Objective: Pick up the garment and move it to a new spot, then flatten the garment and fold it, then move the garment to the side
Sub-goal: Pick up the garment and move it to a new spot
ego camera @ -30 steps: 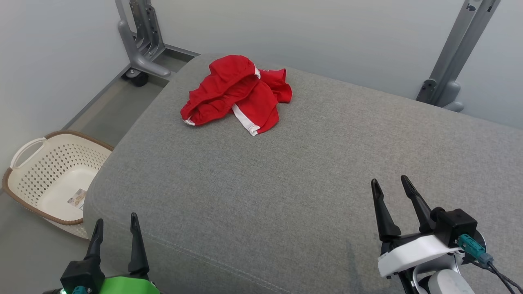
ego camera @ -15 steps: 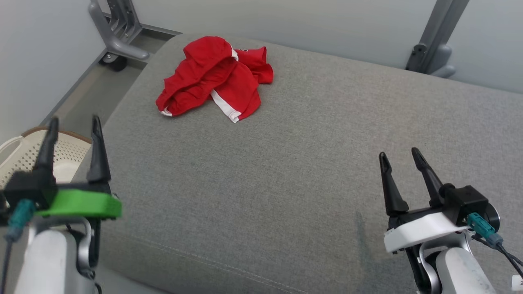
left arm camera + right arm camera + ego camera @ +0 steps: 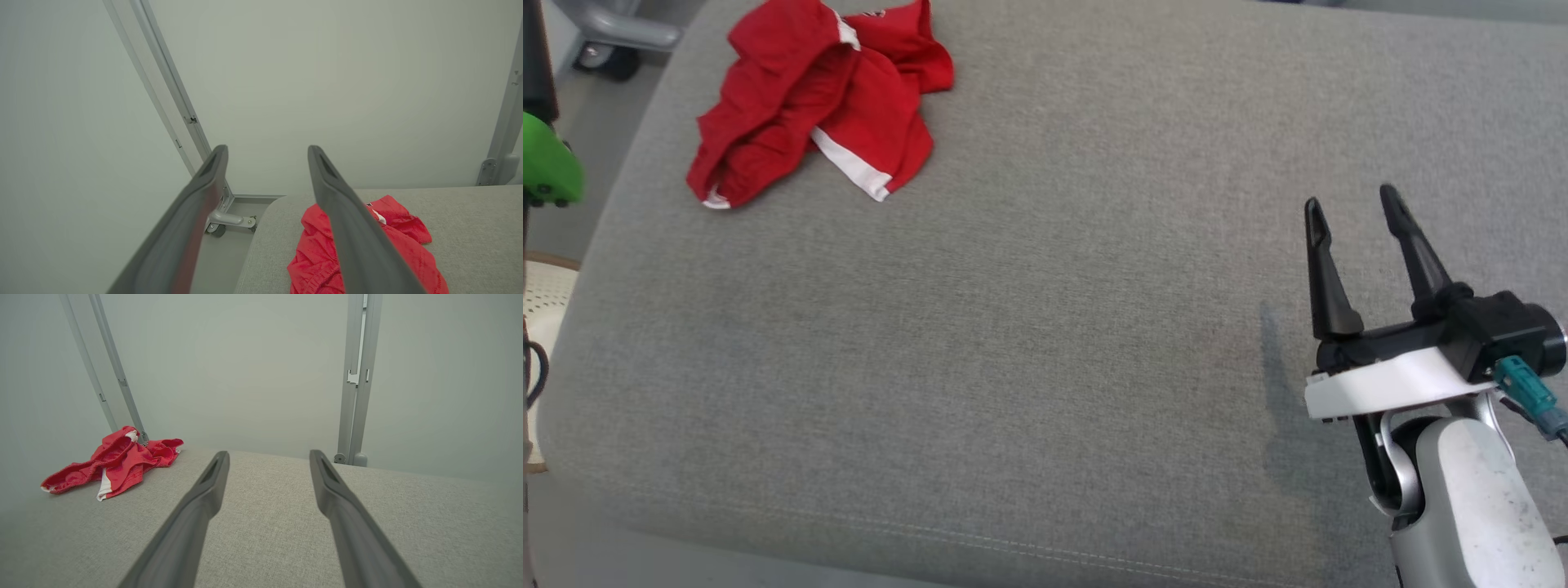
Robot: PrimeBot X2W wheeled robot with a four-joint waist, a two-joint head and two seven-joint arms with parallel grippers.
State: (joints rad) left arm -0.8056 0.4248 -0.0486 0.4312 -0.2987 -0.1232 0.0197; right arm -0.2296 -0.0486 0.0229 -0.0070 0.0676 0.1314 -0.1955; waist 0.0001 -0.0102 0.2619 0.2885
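Green plastic [image 3: 543,159] at the far left edge is, as far as that sliver allows, the mount of the left gripper [image 3: 266,148]. Its wrist view shows both fingers spread wide and empty, pointing past the corner of the grey cushion [image 3: 1045,343] toward the red garment [image 3: 768,106]. The garment lies crumpled at the cushion's far left corner, untouched, with white trim showing. The broad bare middle probably serves as the flattening spot. At the right, the right gripper [image 3: 1349,198] hovers over the fabric with jaws parted, holding nothing, well apart from the garment and likely in reserve.
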